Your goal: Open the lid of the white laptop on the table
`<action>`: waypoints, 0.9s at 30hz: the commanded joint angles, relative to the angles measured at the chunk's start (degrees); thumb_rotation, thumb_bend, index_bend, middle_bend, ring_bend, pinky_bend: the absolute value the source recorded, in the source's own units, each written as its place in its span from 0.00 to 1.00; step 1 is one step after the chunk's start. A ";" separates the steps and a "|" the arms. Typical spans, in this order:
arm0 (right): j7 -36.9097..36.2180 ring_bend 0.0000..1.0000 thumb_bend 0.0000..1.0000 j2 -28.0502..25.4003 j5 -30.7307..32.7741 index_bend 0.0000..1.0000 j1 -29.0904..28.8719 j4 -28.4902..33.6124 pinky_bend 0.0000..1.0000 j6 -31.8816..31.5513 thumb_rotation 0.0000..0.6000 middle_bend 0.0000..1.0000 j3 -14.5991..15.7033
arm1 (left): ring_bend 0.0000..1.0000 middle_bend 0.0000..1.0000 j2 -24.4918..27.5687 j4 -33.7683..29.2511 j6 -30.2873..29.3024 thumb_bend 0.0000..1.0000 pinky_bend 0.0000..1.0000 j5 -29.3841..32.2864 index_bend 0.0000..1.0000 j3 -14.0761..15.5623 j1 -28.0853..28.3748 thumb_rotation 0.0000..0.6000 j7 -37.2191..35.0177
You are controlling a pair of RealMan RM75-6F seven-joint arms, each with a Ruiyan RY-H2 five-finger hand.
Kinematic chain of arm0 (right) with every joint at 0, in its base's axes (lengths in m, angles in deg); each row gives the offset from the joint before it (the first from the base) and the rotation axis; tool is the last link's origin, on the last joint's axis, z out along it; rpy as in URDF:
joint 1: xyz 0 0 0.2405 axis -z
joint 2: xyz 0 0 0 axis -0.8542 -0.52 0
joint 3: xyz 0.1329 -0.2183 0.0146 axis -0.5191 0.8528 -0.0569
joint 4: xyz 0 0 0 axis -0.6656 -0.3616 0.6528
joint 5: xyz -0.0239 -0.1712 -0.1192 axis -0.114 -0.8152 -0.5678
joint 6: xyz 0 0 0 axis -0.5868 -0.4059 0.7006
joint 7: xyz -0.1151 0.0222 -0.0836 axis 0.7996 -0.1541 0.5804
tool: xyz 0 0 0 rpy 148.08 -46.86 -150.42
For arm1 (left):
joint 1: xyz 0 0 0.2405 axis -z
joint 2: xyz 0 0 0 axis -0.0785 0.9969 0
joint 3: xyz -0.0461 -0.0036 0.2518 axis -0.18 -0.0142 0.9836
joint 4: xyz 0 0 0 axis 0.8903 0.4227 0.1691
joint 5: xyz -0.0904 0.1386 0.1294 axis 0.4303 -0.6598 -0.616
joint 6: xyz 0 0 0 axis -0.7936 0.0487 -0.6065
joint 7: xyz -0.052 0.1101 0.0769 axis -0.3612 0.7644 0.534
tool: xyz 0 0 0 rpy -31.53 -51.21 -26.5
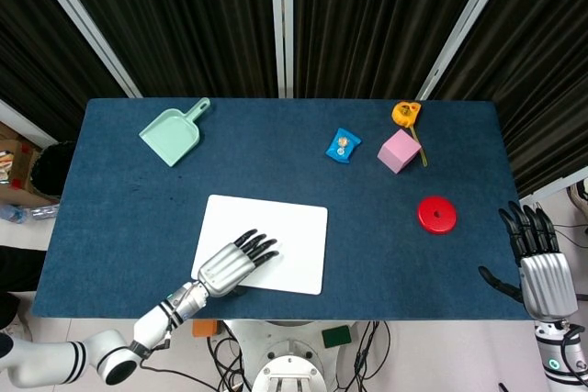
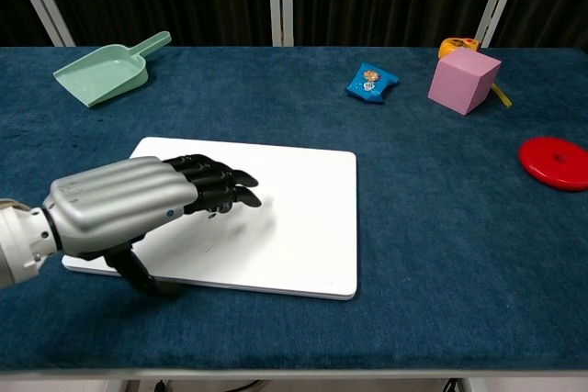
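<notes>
The white laptop (image 1: 292, 231) (image 2: 303, 218) lies flat with its lid down on the blue table, near the front edge. My left hand (image 1: 234, 263) (image 2: 138, 204) hovers over the laptop's front left part with its fingers stretched out across the lid and its thumb hanging below the front edge. It holds nothing. My right hand (image 1: 537, 263) stands off the table's front right corner, fingers spread and pointing up, far from the laptop. The chest view does not show it.
A mint dustpan (image 1: 173, 134) (image 2: 106, 71) lies at the back left. A blue snack packet (image 1: 343, 145) (image 2: 372, 80), a pink cube (image 1: 399, 151) (image 2: 464, 80) and a yellow tape measure (image 1: 406, 114) sit at the back right. A red disc (image 1: 436, 215) (image 2: 556, 162) lies right of the laptop.
</notes>
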 commanded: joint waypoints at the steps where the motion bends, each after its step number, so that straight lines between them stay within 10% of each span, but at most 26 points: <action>1: -0.13 0.00 0.06 0.07 0.01 0.00 0.03 -0.16 0.00 0.12 1.00 0.00 -0.06 | 0.03 0.04 -0.85 0.86 0.01 0.12 0.06 0.25 0.12 -0.12 0.23 1.00 -0.48; 27: 1.53 0.00 0.07 0.31 -0.40 0.00 -1.02 1.17 0.00 3.40 1.00 0.00 -0.21 | 0.03 0.12 -8.07 14.66 -12.62 0.33 0.07 -4.38 0.16 0.08 -2.00 1.00 -14.62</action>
